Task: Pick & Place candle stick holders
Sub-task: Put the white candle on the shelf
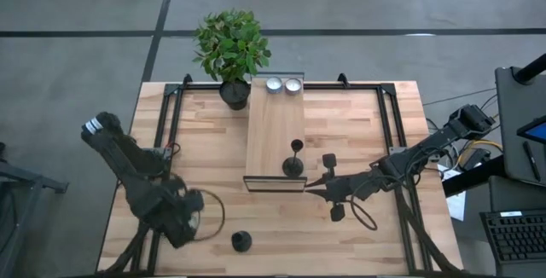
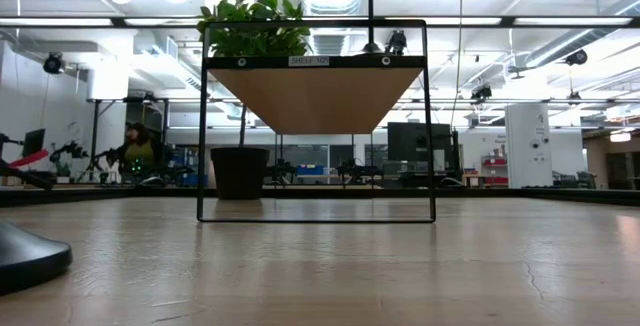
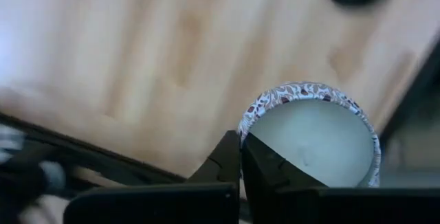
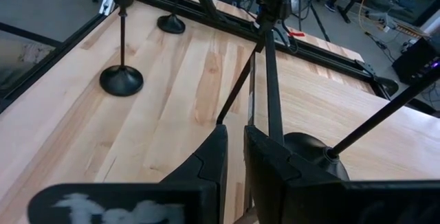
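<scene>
Shelf (image 1: 275, 133) boards run down the middle of the table (image 1: 367, 244). They carry two tealights (image 1: 283, 84) side by side at the far end and one candle stick holder (image 1: 293, 166) near the front end. That holder stands upright, stem vertical and cup on top. A dark pot (image 1: 235, 95) at the shelf's far left corner holds a leafy green plant (image 1: 230, 43).

A second holder (image 1: 241, 242) stands on the table near the front edge, just beside the left gripper (image 1: 183, 222). The left wrist view shows that gripper's fingers (image 3: 227, 159) pressed together. A patterned cup of white wax (image 3: 313, 141) lies at their tips, and whether they touch its rim is unclear.

The right gripper (image 1: 314, 184) points at the shelf's front right corner, its fingers (image 4: 213, 152) nearly together with only a slit between them. Its wrist view shows a third holder (image 4: 122, 80) upright on the table, base down and cup uppermost.
</scene>
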You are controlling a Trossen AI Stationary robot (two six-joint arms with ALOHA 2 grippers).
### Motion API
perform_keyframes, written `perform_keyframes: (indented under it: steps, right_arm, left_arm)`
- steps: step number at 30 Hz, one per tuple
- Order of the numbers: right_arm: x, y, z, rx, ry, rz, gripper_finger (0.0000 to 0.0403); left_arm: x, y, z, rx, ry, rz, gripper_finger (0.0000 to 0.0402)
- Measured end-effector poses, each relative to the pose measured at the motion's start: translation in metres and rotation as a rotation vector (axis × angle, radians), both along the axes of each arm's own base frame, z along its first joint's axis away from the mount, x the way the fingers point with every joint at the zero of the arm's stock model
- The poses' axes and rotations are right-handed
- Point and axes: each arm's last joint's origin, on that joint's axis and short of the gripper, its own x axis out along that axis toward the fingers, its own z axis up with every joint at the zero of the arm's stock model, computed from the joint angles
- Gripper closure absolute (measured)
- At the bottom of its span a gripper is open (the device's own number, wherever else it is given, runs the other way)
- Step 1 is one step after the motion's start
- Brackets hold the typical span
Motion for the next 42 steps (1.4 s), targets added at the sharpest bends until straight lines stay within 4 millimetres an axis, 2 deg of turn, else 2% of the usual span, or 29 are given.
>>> perform_keyframes:
  steps: [8,13,16,27,32,36,42]
  right_arm:
    - [0.0,-0.001,0.0,0.0,0.0,-0.004,0.0359]
    - [0.0,-0.001,0.0,-0.003,0.0,-0.002,0.0359]
    - [0.0,-0.001,0.0,-0.001,0.0,-0.004,0.036]
    - [0.0,-0.001,-0.002,-0.005,0.005,-0.003,0.0358]
    - [-0.001,-0.001,-0.003,-0.005,0.009,-0.004,0.036]
    - [-0.001,-0.002,-0.006,0.007,0.016,-0.01,0.0358]
    - [-0.004,-0.003,-0.013,0.016,0.037,-0.019,0.0359]
  left_arm:
    - [0.002,0.063,0.056,0.169,-0.226,0.221,0.0401]
    - [0.017,0.103,0.072,0.224,-0.29,0.357,0.0401]
    - [0.029,0.129,0.075,0.267,-0.297,0.382,0.0401]
    - [0.092,0.231,0.073,0.181,-0.49,0.418,0.0401]
    - [0.11,0.278,0.063,0.212,-0.498,0.538,0.0401]
    - [0.122,0.298,0.049,0.208,-0.438,0.554,0.0401]
    - [0.143,0.308,0.029,0.191,-0.372,0.533,0.0401]
